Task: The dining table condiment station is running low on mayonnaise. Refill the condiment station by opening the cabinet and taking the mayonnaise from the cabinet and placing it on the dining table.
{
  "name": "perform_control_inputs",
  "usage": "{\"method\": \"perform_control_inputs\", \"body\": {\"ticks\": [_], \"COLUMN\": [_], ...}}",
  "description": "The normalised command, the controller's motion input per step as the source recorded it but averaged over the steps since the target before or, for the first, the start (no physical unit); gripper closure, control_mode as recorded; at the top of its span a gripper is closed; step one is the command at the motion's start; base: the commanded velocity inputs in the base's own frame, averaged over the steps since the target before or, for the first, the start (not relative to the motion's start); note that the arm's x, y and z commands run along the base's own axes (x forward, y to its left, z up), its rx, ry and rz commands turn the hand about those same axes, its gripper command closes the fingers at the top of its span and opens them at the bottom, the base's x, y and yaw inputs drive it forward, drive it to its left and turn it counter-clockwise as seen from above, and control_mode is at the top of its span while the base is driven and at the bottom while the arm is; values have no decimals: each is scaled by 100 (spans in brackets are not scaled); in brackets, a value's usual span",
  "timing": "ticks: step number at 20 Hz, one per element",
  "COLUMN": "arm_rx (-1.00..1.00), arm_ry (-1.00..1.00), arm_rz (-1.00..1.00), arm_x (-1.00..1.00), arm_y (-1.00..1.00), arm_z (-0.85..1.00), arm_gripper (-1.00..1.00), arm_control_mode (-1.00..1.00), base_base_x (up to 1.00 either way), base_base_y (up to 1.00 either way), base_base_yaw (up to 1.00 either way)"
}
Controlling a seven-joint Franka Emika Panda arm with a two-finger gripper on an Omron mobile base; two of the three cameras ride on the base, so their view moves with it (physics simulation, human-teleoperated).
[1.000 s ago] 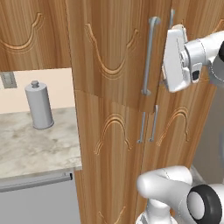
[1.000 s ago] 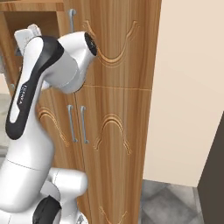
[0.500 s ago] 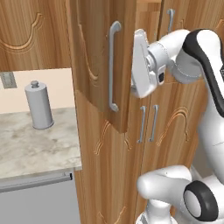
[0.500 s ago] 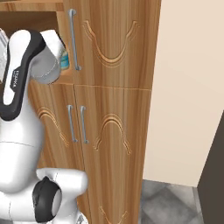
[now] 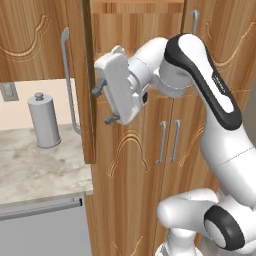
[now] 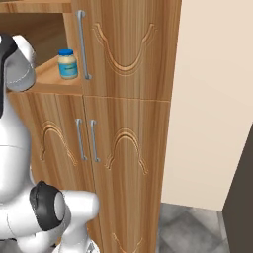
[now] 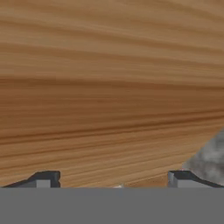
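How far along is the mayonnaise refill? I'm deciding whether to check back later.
Done: the cabinet's upper left door stands swung open, and the mayonnaise shows on the shelf in the right base view. In hand: nothing; the gripper sits beside the door's edge, jaws wide and empty. Left: reach in, grasp the jar and carry it to the dining table.

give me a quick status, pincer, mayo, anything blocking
Pincer open, empty, up against the inner face of the swung-out upper cabinet door. Mayonnaise upright on the cabinet shelf, untouched. Nothing in front of the jar.
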Motion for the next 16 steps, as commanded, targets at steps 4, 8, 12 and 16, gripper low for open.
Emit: {"method": "perform_control_inputs", "body": {"ticks": [4,8,12,16], "arm_rx": [-8,-4,0,-1], "arm_ry": [-33,-39,-41,-43], "arm_rz": [-7,-11,-11,-10], "arm_x": [-23,-8,-3,0], "arm_y": [12,-61,-91,-82], "arm_z": [0,4,0,0], "arm_gripper": [-100,-100,-100,-100], "arm_control_mode": [-100,-100,-100,-100], "base_base_x": [0,0,0,0], "base_base_y": [0,0,0,0], "base_base_yaw": [0,0,0,0]}}
